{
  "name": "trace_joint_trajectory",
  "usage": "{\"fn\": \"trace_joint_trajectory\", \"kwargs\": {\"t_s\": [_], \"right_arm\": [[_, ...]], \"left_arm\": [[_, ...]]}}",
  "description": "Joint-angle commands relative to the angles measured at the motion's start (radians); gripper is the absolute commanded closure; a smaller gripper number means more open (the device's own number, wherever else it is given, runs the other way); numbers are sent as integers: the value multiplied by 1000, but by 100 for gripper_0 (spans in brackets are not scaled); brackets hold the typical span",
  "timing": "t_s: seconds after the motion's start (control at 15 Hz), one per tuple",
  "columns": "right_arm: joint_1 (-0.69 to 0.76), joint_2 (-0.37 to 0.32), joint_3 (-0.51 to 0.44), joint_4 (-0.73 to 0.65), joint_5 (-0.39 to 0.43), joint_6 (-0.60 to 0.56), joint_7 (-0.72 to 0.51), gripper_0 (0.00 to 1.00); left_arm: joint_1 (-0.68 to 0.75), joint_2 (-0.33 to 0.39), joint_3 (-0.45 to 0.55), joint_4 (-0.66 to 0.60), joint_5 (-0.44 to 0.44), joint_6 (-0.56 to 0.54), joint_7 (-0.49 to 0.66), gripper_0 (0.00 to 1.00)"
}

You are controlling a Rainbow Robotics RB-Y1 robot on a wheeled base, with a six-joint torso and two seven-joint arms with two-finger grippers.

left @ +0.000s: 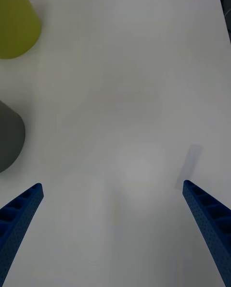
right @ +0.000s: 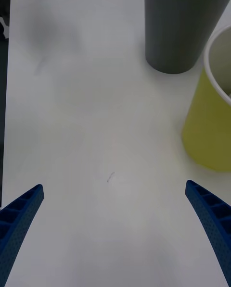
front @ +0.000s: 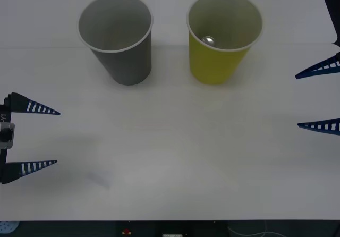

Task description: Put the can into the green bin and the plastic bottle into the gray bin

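The green bin (front: 218, 61) stands upright at the back right of the white table, and the can (front: 208, 40) shows as a small silver top inside it. To its left stands the gray bin (front: 125, 56), also upright; I cannot see anything inside it. The plastic bottle is out of view. My left gripper (front: 45, 137) rests open at the table's left edge. At the right edge my right gripper (front: 319, 96) is open too. Both bins also appear in the right wrist view, gray bin (right: 183, 32) and green bin (right: 209, 123), and in the left wrist view, green bin (left: 14, 27) and gray bin (left: 7, 138).
The white table (front: 170, 157) is bare between the two grippers and in front of the bins. A dark strip with cables runs along the table's near edge (front: 170, 229).
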Motion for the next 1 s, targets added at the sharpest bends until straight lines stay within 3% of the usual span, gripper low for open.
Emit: {"fn": "trace_joint_trajectory", "kwargs": {"t_s": [0.07, 0.47, 1.0], "right_arm": [[102, 0, -38, -4, -30, 0, 115, 0], [249, 0, -89, -2, -43, 0, 277, 0], [283, -8, -102, 10, 13, 0, 305, 0]], "left_arm": [[0, 0, 0, 0, 0, 0, 0, 0], [0, 0, 0, 0, 0, 0, 0, 0], [0, 0, 0, 0, 0, 0, 0, 0]]}}
